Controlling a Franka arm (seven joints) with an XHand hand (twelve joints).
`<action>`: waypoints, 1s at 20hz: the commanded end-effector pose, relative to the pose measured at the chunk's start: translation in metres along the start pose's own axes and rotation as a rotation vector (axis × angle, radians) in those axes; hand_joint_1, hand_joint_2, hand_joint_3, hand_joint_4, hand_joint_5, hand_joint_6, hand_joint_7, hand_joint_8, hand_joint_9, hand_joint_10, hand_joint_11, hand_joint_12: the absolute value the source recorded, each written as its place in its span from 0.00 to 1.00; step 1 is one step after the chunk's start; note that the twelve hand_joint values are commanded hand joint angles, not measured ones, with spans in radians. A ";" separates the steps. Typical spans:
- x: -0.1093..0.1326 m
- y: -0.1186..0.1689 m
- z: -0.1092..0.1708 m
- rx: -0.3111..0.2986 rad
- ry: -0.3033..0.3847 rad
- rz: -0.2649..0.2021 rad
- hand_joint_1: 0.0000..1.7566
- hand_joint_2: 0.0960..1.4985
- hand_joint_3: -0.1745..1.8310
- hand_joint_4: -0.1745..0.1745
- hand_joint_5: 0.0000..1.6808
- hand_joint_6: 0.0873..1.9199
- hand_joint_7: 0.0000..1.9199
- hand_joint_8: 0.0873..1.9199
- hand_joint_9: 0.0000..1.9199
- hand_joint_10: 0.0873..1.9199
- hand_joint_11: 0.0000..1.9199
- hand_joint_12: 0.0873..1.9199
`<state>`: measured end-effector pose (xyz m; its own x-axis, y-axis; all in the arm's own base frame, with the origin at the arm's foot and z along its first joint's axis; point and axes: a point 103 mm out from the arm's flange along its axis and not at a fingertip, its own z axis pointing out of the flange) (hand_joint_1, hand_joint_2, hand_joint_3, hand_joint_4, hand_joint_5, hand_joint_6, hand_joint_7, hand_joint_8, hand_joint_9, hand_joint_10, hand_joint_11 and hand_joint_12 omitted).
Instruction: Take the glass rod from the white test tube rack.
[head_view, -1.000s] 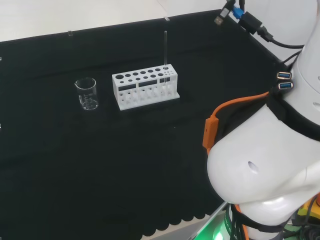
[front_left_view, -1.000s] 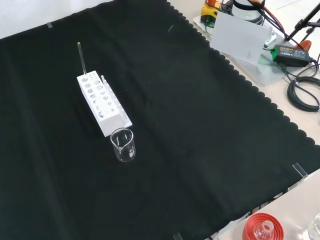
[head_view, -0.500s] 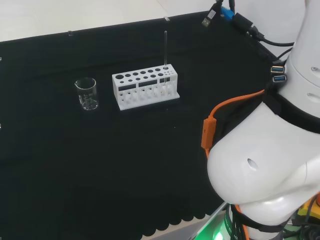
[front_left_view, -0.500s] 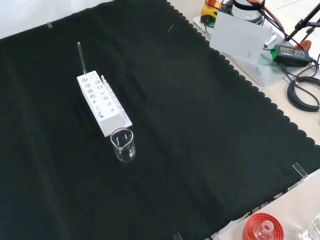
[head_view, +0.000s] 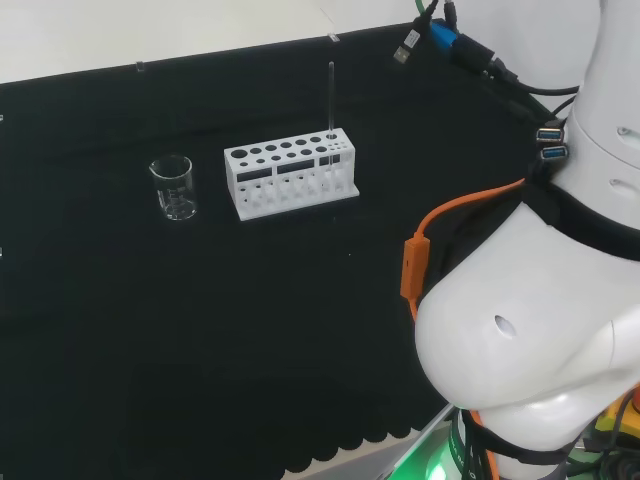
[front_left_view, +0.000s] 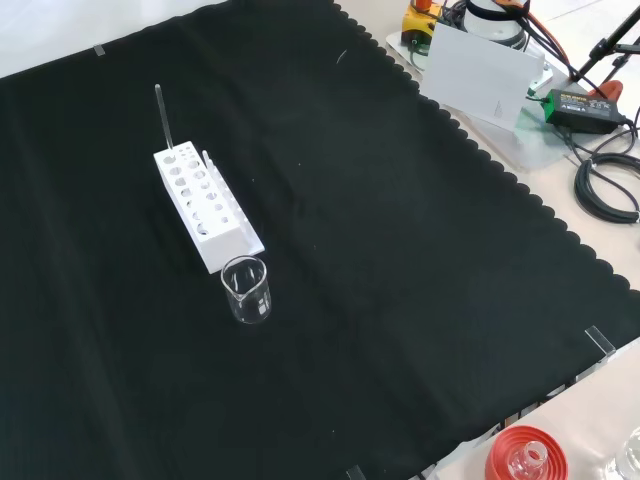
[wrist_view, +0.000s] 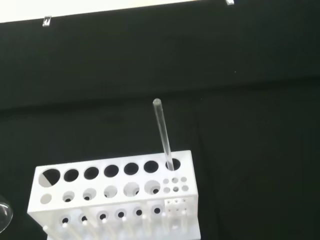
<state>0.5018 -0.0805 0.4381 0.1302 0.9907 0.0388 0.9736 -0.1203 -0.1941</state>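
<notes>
Glass rod (head_view: 331, 98) upright in white rack's (head_view: 290, 176) end hole, beaker (head_view: 174, 187) nearby.

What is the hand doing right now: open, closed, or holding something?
Hand: cannot be told. The glass rod stands upright in an end hole of the white test tube rack, with nothing touching it.

rack (wrist_view: 115, 200) base cut off | beaker (wrist_view: 4, 216) edge, perhaps, mostly cropped
</notes>
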 end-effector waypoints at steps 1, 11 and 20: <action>0.006 0.007 0.018 0.024 0.006 -0.015 0.28 0.59 0.17 0.67 0.14 0.00 0.16 0.38 0.32 0.41 0.32 0.68; 0.012 0.017 0.035 0.046 -0.015 -0.025 0.28 0.59 0.19 0.65 0.16 0.00 0.21 0.39 0.38 0.38 0.39 0.65; 0.013 0.035 0.065 0.075 -0.023 -0.038 0.27 0.58 0.19 0.71 0.19 0.00 0.18 0.40 0.35 0.40 0.37 0.68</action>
<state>0.5154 -0.0696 0.3946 0.1015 0.9943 0.0328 0.9653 -0.0904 -0.2451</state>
